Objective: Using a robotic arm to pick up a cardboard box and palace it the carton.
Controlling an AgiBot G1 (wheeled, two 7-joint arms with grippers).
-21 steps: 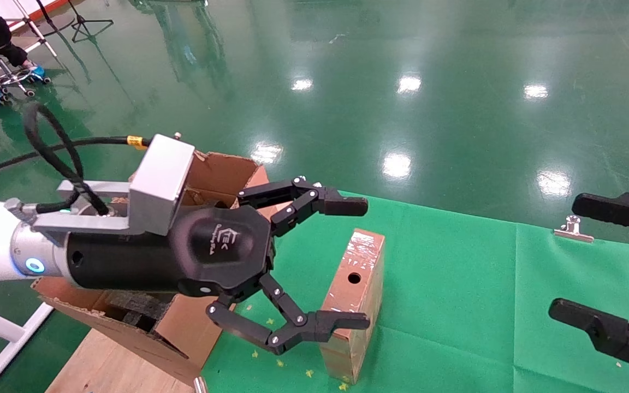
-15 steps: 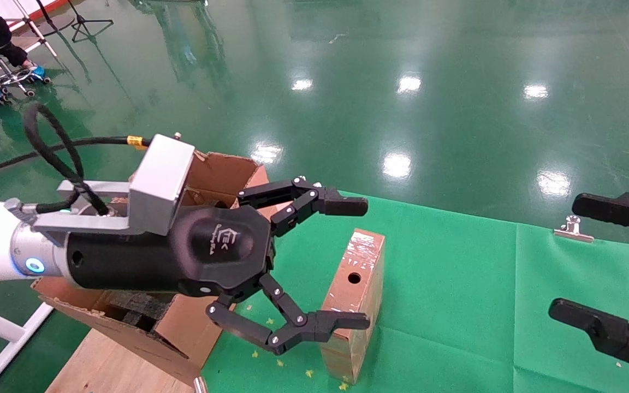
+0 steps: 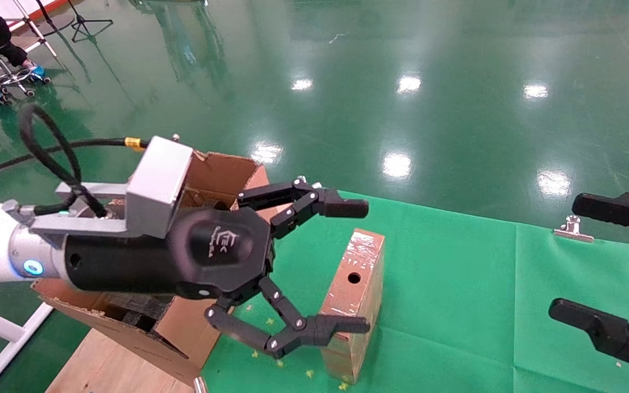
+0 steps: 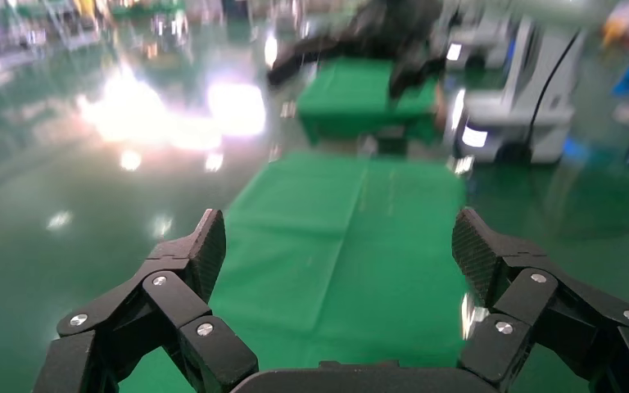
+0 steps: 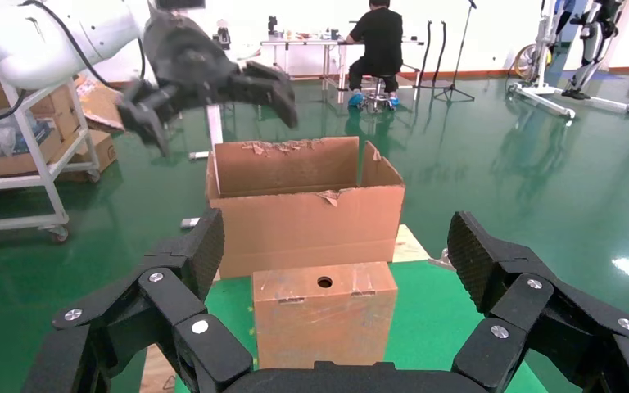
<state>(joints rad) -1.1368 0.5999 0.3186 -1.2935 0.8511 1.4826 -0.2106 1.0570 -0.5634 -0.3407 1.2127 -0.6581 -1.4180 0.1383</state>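
While your left end effector hangs wide open over the untouched cardboard box, grasping and placing into the carton remain.

Green cloth: covers the tabletop.
Metal clip: on the cloth's far edge, near the right corner.
Seated person: at a far desk.

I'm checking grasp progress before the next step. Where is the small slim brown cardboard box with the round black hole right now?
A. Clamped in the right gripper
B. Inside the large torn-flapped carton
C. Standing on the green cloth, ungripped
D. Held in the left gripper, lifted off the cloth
C: the small slim brown cardboard box stands on the green cloth, while the left gripper is open above it, fingers apart.
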